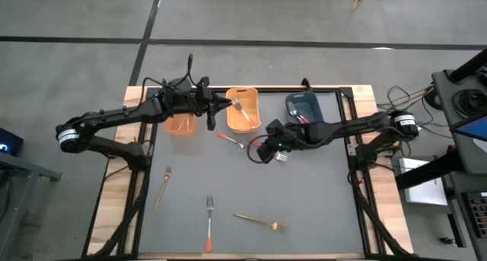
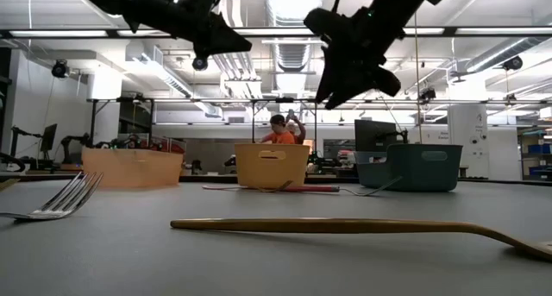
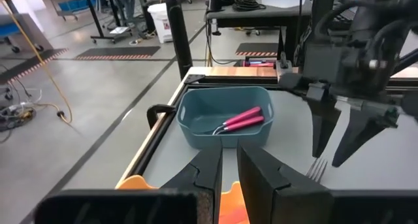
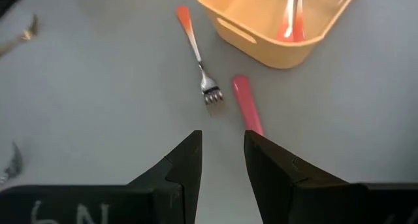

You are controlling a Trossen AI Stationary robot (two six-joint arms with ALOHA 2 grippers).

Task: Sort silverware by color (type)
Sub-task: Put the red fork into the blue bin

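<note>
Right hand (image 1: 262, 151) apparently above pink-handled fork (image 4: 247, 105)

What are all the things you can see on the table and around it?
peach bin: one, far left of mat
yellow bin: one, far middle
teal bin: one, far right
gold forks: two, near side of mat
orange-handled forks: one near side, one mid-mat, at least one in yellow bin
pink-handled forks: two in teal bin, one mid-mat
person: one, orange top, room behind
left gripper: dark, over yellow bin
right gripper: dark, open, over mid-mat pink handle
</note>
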